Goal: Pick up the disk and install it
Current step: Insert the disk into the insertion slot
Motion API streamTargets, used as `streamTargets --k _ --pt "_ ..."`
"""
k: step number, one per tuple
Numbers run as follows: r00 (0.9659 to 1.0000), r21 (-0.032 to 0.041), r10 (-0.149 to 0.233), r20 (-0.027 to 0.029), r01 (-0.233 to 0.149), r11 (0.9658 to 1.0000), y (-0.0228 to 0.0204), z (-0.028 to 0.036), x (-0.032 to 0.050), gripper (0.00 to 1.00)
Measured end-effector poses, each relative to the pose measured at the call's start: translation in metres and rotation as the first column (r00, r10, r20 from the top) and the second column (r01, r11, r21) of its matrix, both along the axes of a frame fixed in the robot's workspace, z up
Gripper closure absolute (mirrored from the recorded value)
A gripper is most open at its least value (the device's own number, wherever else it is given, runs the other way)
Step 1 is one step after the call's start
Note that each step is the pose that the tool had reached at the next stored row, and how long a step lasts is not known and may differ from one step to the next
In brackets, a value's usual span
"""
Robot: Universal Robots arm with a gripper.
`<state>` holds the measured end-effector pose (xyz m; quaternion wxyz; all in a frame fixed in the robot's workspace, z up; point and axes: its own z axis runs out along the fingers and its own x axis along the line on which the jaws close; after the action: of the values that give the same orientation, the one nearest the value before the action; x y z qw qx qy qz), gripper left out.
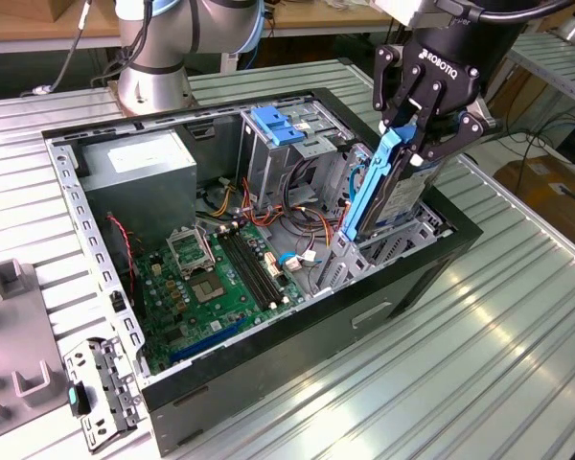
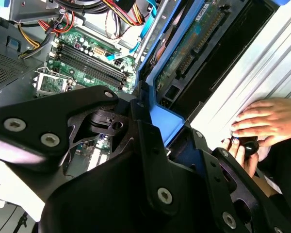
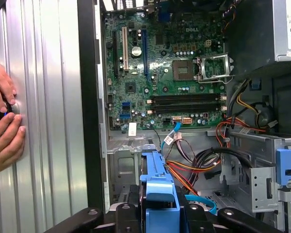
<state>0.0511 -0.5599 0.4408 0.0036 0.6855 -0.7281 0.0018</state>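
Note:
In the exterior view the disk (image 1: 401, 196) hangs steeply tilted, on edge, with its blue bracket rail (image 1: 369, 187) facing the case's inside. My gripper (image 1: 417, 144) is shut on its upper end. The disk's lower end dips into the metal drive bay (image 1: 417, 240) at the end of the open computer case (image 1: 268, 345) on the exterior view's right. In the second wrist view the disk's (image 2: 194, 43) green circuit side shows beyond my black fingers (image 2: 150, 145). The first wrist view has the blue bracket (image 3: 157, 182) held between the fingers above the bay.
Inside the case lie a green motherboard (image 1: 211, 287), loose coloured cables (image 1: 297, 216), a grey power supply (image 1: 139, 172) and an upright cage with a blue latch (image 1: 276, 125). A person's hands (image 2: 266, 121) rest on the ribbed table beside the case. A metal bracket (image 1: 101, 393) lies near the exterior view's left.

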Motion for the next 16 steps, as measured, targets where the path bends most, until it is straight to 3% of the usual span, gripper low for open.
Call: streamTargets --k 9,11,12,16 --pt "1.0 0.0 0.0 0.0 0.0 1.0 0.0 -0.0001 0.0 0.63" --pt "1.0 0.0001 0.0 0.0 0.0 1.0 0.0 -0.0002 0.0 0.56" --pt "1.0 0.0001 0.0 0.0 0.0 1.0 0.0 -0.0023 0.0 0.49" --pt "1.0 -0.0001 0.002 0.0 -0.002 1.0 0.0 -0.0134 0.0 0.49"
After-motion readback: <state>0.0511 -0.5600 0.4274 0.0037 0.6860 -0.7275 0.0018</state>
